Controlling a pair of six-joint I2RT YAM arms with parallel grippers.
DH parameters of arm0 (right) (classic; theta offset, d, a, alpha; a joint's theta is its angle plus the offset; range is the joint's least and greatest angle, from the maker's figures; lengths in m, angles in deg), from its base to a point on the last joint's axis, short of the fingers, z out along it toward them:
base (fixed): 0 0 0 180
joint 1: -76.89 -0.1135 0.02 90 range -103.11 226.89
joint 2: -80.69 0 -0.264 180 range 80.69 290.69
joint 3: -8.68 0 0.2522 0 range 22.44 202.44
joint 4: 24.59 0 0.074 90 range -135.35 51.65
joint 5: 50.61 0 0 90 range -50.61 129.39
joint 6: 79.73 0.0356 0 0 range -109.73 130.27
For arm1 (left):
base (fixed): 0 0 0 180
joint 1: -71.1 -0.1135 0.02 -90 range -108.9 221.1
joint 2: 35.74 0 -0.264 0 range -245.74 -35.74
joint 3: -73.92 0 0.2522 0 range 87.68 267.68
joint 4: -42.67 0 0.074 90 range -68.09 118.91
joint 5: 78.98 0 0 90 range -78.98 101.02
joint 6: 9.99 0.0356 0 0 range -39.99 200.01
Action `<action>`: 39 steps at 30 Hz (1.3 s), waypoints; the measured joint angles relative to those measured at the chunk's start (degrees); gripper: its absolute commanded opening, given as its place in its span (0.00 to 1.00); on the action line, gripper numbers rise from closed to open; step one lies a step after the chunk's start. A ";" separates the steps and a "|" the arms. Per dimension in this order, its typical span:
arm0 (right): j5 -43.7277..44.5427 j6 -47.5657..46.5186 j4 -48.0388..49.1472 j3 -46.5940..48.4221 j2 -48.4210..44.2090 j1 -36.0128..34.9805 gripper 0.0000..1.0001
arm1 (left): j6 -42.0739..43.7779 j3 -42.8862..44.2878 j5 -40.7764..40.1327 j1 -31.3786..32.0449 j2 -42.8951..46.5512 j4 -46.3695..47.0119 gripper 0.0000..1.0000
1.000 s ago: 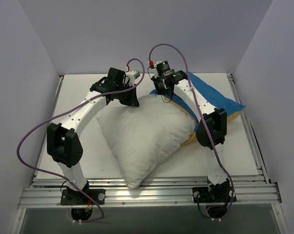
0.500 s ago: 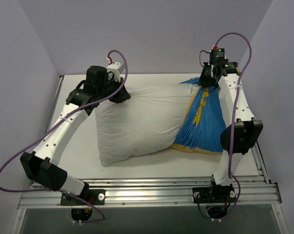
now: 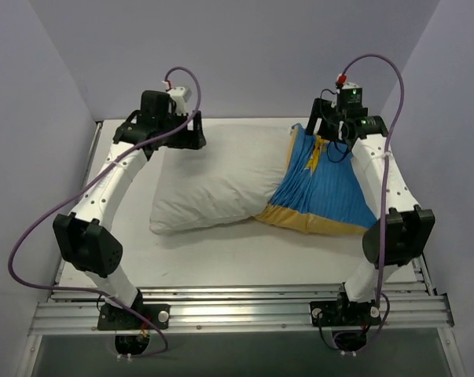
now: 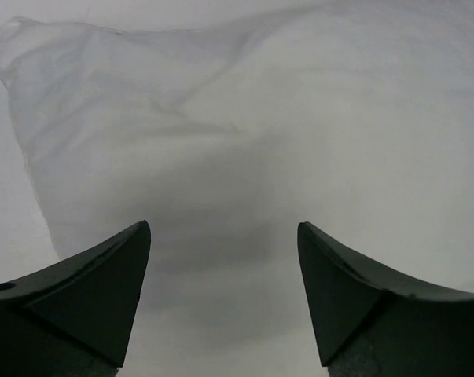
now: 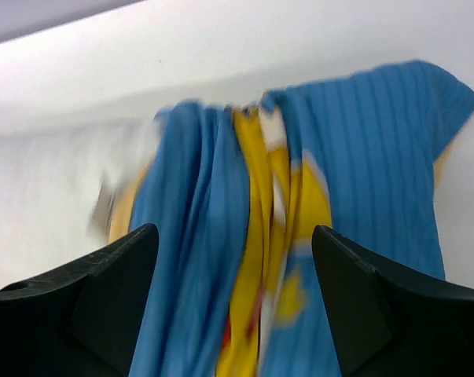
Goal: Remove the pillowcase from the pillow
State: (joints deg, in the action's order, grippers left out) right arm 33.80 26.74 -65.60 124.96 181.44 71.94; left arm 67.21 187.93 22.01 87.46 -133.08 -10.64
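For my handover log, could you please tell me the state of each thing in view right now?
Pillow: lying flat, mostly bare, right end covered by the pillowcase.
Pillowcase: bunched in folds over that end, yellow lining showing along its near edge.
Left gripper: open, fingers empty, above the pillow.
Right gripper: open, fingers empty, above the pillowcase.

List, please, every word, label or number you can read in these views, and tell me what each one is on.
No text can be read in any view.
The pillowcase shows only a bunched yellow cartoon print, blurred in the right wrist view, with no letters to make out.
The pillow is plain white on the side shown, with no logo or tag in sight.
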 measured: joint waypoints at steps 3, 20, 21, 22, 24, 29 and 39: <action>2.16 -0.26 1.20 -6.58 -6.60 -3.10 0.76 | 4.42 2.54 -4.17 5.97 0.13 -0.92 0.96; 3.80 7.56 0.04 -37.62 -29.18 -10.78 0.76 | 35.15 -20.55 -20.17 33.94 3.89 11.26 0.97; 3.85 7.61 0.13 -37.62 -29.18 -10.78 0.76 | 35.39 -21.11 -20.24 33.97 3.63 12.33 0.91; 3.87 7.61 0.26 -37.62 -29.20 -10.80 0.76 | 35.39 -21.62 -20.44 33.94 3.28 13.44 0.79; 3.91 7.50 0.42 -37.62 -29.20 -11.21 0.76 | 34.40 -21.81 -21.09 33.48 1.95 15.10 0.32; 6.78 7.32 -0.46 -37.48 -29.18 -14.82 0.77 | 28.65 -17.22 -17.09 29.86 -3.08 14.23 0.02; 10.78 14.93 -0.02 -38.36 -29.14 -26.01 0.77 | 19.06 -12.46 -10.99 26.62 -3.28 9.49 0.02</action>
State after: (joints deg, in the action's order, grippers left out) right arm 44.58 41.67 -65.62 86.61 152.30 45.93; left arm 86.27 175.47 11.01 114.08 -136.36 -1.16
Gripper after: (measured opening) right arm 0.769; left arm 0.050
